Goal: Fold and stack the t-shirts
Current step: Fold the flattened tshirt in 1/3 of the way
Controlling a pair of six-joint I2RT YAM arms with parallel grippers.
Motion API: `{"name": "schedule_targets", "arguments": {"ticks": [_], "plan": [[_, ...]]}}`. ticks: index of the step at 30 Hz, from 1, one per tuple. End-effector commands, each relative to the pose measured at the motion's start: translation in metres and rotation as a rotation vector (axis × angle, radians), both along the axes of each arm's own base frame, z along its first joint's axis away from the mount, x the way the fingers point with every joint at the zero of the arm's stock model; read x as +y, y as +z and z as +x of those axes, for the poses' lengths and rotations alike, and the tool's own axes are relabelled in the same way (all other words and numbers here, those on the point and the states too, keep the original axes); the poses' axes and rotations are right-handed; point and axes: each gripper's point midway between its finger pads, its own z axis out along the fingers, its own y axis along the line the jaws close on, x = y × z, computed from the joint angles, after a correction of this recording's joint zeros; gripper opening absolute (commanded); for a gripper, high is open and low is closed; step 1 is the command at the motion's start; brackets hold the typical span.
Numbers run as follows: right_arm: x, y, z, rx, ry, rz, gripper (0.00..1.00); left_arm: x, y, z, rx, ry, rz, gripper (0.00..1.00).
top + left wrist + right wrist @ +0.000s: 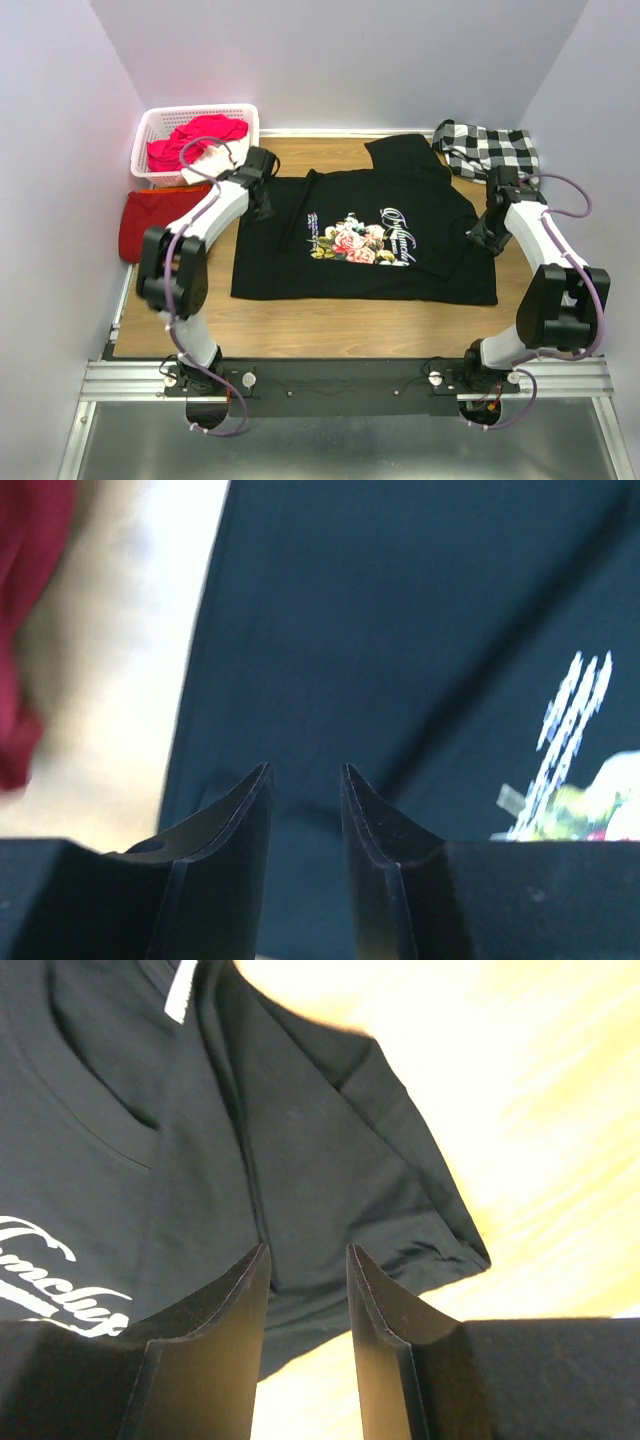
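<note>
As seen from the overhead camera, the black t-shirt (370, 240) lies spread face up on the wooden table (300, 325), its rose print and white script showing at the chest and one sleeve reaching toward the far edge. The dark-red t-shirt (150, 220) lies at the table's left edge, just in front of a white basket (160, 125) that holds brighter red cloth (200, 135). A black-and-white checked cloth (490, 150) sits in the far right corner. The left gripper (262, 203) is at the black shirt's left edge and the right gripper (486, 232) at its right edge. How far either is open cannot be told from this view.

On the left wrist camera, the left gripper (305, 770) shows a narrow gap between its fingers with nothing in it. Black cloth (400, 630) fills the area beyond the tips. Part of the print (575, 730) shows at right, and blurred red cloth (25, 630) at far left.

On the right wrist camera, the right gripper (308, 1250) is likewise slightly parted and empty, above the shirt's sleeve (420, 1220). A white neck label (182, 990) shows at the top. Contact with the cloth cannot be told in either wrist view.
</note>
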Motion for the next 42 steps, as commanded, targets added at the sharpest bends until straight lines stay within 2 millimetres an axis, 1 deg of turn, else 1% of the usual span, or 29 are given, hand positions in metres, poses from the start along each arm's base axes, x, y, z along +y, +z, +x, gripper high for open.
{"name": "schedule_targets", "arguments": {"ticks": [1,2,4,5,7,8,10,13,14,16,17,24,27,31,32,36,38,41,42], "plan": [[-0.003,0.01,0.018,-0.081,-0.011,-0.002,0.45,-0.006,-0.006,0.067,-0.085,-0.018,0.025,0.41],[0.0,0.007,0.017,-0.082,-0.007,0.013,0.46,-0.008,-0.011,0.082,-0.091,-0.017,0.03,0.41],[0.003,0.005,0.02,-0.094,-0.004,0.028,0.45,-0.008,-0.014,0.101,-0.106,-0.02,0.039,0.4],[0.005,0.004,0.02,-0.095,0.0,0.038,0.46,-0.009,-0.019,0.116,-0.109,-0.018,0.044,0.4],[0.006,-0.001,0.018,-0.087,-0.001,0.046,0.45,-0.006,-0.024,0.126,-0.1,-0.011,0.058,0.4],[0.006,-0.001,0.017,-0.085,-0.006,0.046,0.45,-0.003,-0.027,0.135,-0.102,-0.005,0.065,0.4],[0.007,-0.003,0.016,-0.082,-0.007,0.048,0.46,-0.002,-0.031,0.139,-0.095,-0.004,0.066,0.4],[0.006,-0.003,0.014,-0.084,-0.014,0.046,0.45,0.004,-0.042,0.138,-0.069,0.005,0.089,0.4],[0.006,-0.003,0.015,-0.086,-0.019,0.045,0.45,0.006,-0.052,0.135,-0.048,0.007,0.1,0.39],[0.006,-0.003,0.015,-0.084,-0.02,0.047,0.45,0.011,-0.061,0.131,-0.023,0.012,0.12,0.39],[0.007,-0.004,0.015,-0.083,-0.022,0.054,0.45,0.014,-0.072,0.125,0.004,0.013,0.129,0.39],[0.009,-0.007,0.014,-0.077,-0.026,0.067,0.45,0.029,-0.099,0.11,0.08,0.031,0.181,0.4],[0.01,-0.008,0.014,-0.073,-0.024,0.071,0.45,0.042,-0.102,0.106,0.107,0.058,0.229,0.4],[0.01,-0.009,0.012,-0.068,-0.025,0.068,0.45,0.067,-0.099,0.106,0.115,0.119,0.292,0.4],[0.01,-0.01,0.011,-0.066,-0.025,0.068,0.45,0.076,-0.098,0.107,0.117,0.137,0.295,0.4],[0.011,-0.014,0.007,-0.054,-0.027,0.07,0.45,0.092,-0.095,0.109,0.109,0.163,0.299,0.4],[0.011,-0.016,0.005,-0.048,-0.024,0.07,0.45,0.092,-0.094,0.111,0.101,0.152,0.293,0.4],[0.011,-0.017,0.005,-0.046,-0.016,0.072,0.45,0.084,-0.09,0.117,0.074,0.115,0.257,0.4],[0.012,-0.017,0.005,-0.046,-0.013,0.075,0.45,0.081,-0.087,0.122,0.051,0.104,0.242,0.39]]}}
